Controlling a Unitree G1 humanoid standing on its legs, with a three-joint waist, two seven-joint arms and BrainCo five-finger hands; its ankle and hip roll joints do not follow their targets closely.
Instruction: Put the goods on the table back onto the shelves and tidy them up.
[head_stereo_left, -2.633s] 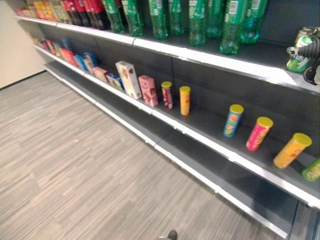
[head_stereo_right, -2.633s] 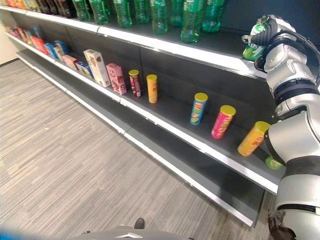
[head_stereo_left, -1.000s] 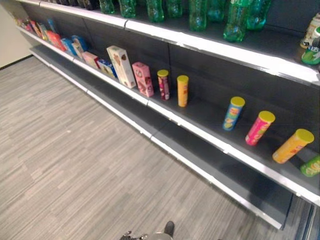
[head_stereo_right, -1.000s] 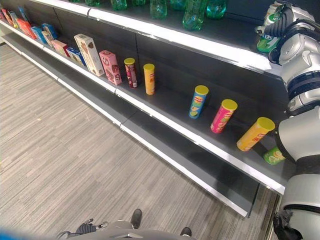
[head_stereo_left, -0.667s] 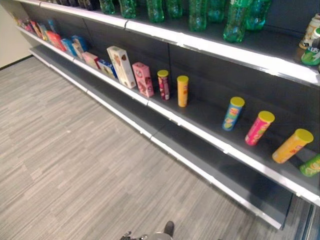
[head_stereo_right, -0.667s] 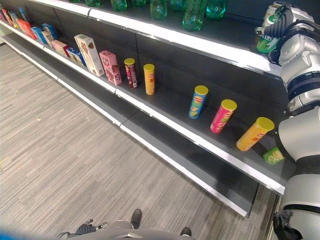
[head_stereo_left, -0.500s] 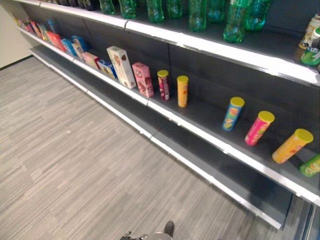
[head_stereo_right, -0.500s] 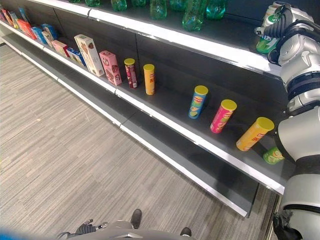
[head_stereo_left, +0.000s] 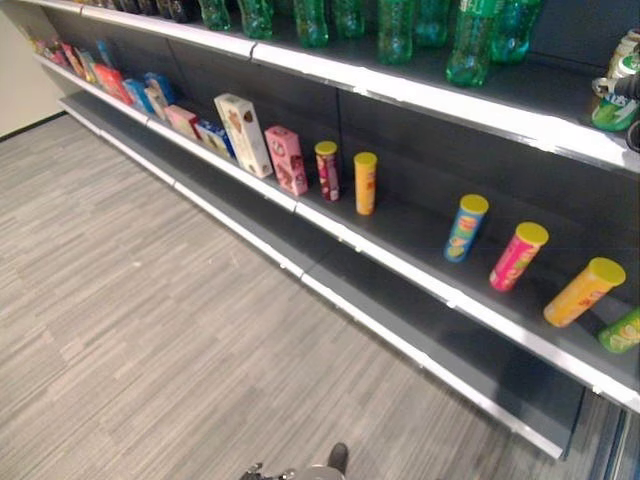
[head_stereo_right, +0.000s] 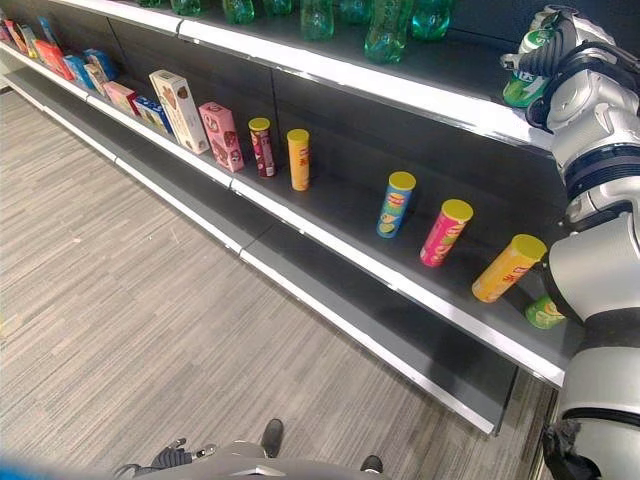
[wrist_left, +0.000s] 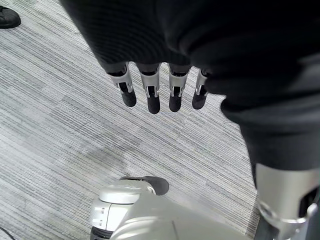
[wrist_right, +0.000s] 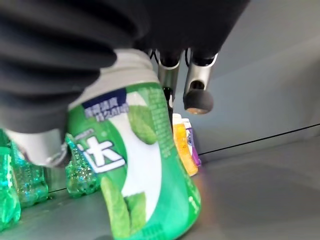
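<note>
Far left on the middle shelf (head_stereo_left: 400, 235) stands a row of boxes (head_stereo_left: 245, 133), then two upright cans (head_stereo_left: 365, 182), then farther right a blue can (head_stereo_left: 465, 227), a pink can (head_stereo_left: 517, 256) and an orange can (head_stereo_left: 583, 291), all three upright, with a green can standing at the right end. On the top shelf (head_stereo_right: 420, 95) green bottles (head_stereo_right: 390, 25) stand in a group. The left hand (wrist_left: 157, 85) hangs low over the floor (head_stereo_left: 150, 300), its fingers straight and relaxed, holding nothing. At the right end of the top shelf the right hand (head_stereo_right: 555, 55) grips a green jar (wrist_right: 137, 165); in the right wrist view the jar's base looks to be at or just above the shelf board, but I cannot tell whether it touches, and past it stand two small bottles (wrist_right: 184, 142) near the back wall. The thumb and palm wrap the jar's upper part, while two fingers (wrist_right: 197, 97) stick out past it. As I judge it, this item is nearly shelved: what remains is to set it down and let go. No desk shows, so I cannot tell what stock is left there.
</note>
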